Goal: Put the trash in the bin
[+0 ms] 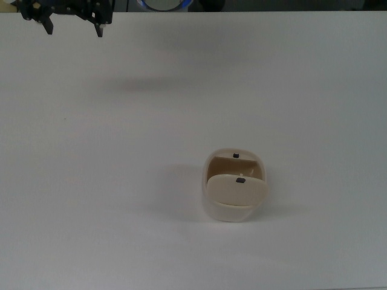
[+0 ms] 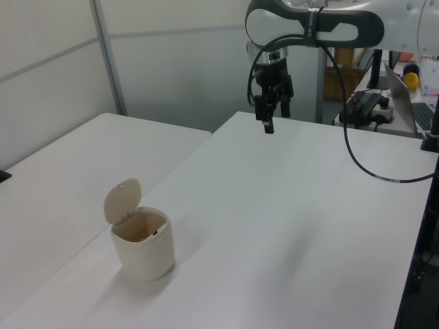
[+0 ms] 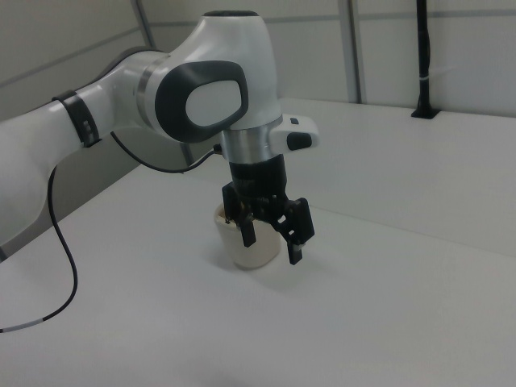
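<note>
The gripper (image 1: 74, 30) is seen over the far-left corner of the table (image 1: 91, 181) as the top view shows it. Its two fingers are spread apart and nothing is held between them. In the right view the same spread is seen, with part of the bin seen behind the gap between the dark fingertips (image 3: 294, 251).

The bin (image 1: 234, 211) is placed toward the middle of the table, somewhat nearer the top view's bottom edge. It lies well apart from the gripper, down and to the top view's right. In the left view the gripper (image 2: 267, 125) is held high above the table's far edge, while the bin (image 2: 144, 255) stands low near the left view's bottom-left corner.

The lid (image 1: 237, 190) is swung up and stands on the bin's side toward the top view's bottom edge. The mouth is therefore left open on the side facing the gripper, and it is judged that an approach from that corner would not be blocked by the flap.

The trash is not found in any view: no wad is seen on the table and none is carried in the gripper. Only part of the bin's inside is shown in the left view, so it cannot be told whether the wad lies within. With nothing grasped and nothing left on the table, the task is judged likely complete, though this is not confirmed.
</note>
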{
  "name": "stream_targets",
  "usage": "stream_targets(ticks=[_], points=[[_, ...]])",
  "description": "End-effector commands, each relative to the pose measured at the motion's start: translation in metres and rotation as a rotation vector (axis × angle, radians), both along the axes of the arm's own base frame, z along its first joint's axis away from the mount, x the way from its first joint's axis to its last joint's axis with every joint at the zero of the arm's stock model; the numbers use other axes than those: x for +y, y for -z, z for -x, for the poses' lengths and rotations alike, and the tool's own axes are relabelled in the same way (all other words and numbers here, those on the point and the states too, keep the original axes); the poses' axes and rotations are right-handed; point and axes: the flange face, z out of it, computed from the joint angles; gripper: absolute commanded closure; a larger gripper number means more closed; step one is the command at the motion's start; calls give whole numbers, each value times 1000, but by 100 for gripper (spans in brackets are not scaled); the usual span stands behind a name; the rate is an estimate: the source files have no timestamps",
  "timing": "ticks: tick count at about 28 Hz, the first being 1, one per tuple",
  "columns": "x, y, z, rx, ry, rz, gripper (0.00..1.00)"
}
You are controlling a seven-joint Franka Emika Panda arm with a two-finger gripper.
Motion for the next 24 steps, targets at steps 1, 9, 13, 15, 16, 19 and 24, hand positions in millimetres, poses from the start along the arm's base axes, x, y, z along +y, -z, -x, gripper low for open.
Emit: stream_targets(ticks=[1,9,13,15,16,19,24], points=[[5,-7,3,-3,-27,-19,0],[8,-6,3,4,-32,-19,0],[12,-4,2,8,-34,-20,0],[13,-4,2,8,-37,-20,0],[12,-3,1,7,-38,-20,0],[12,-4,1,5,-38,-19,0],[12,-3,1,7,-39,-18,0]])
